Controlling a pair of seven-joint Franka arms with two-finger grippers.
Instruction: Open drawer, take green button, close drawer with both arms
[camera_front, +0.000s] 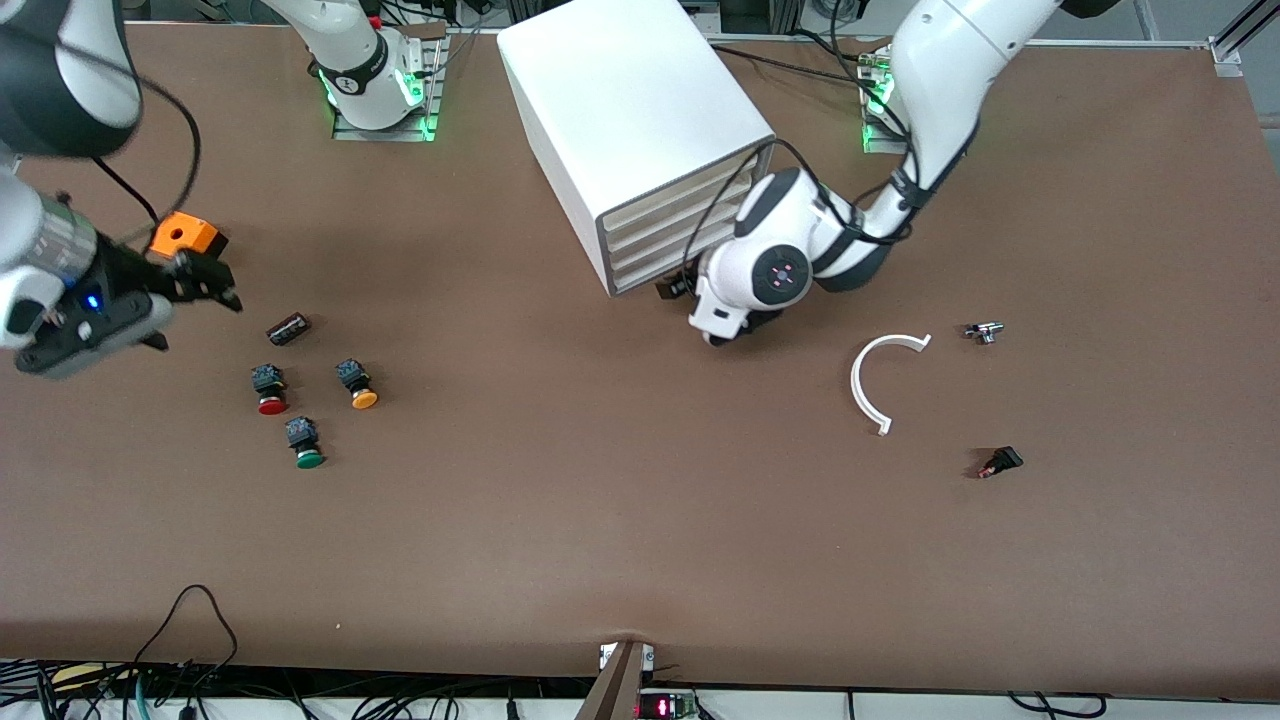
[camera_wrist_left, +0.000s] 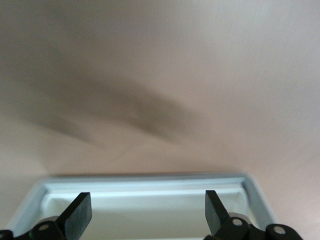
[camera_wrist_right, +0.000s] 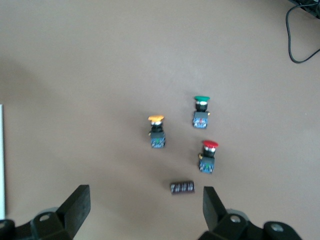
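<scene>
The white four-drawer cabinet (camera_front: 630, 110) stands at the robots' side of the table. Its third drawer (camera_front: 635, 262) looks flush with the others and is partly hidden by the left arm. My left gripper (camera_front: 678, 288) is open at the cabinet's front, low down. In the left wrist view the gripper (camera_wrist_left: 148, 207) has a white rimmed tray edge (camera_wrist_left: 150, 182) between its fingers; which drawer it is I cannot tell. The green button (camera_front: 305, 443) lies on the table toward the right arm's end and shows in the right wrist view (camera_wrist_right: 201, 112). My right gripper (camera_front: 210, 283) is open and empty (camera_wrist_right: 145, 200).
A red button (camera_front: 270, 390), an orange button (camera_front: 355, 383) and a dark cylinder (camera_front: 288, 328) lie beside the green one. An orange block (camera_front: 185, 235) sits by the right gripper. A white curved piece (camera_front: 868, 385), a small metal part (camera_front: 985, 331) and a black switch (camera_front: 1000, 461) lie toward the left arm's end.
</scene>
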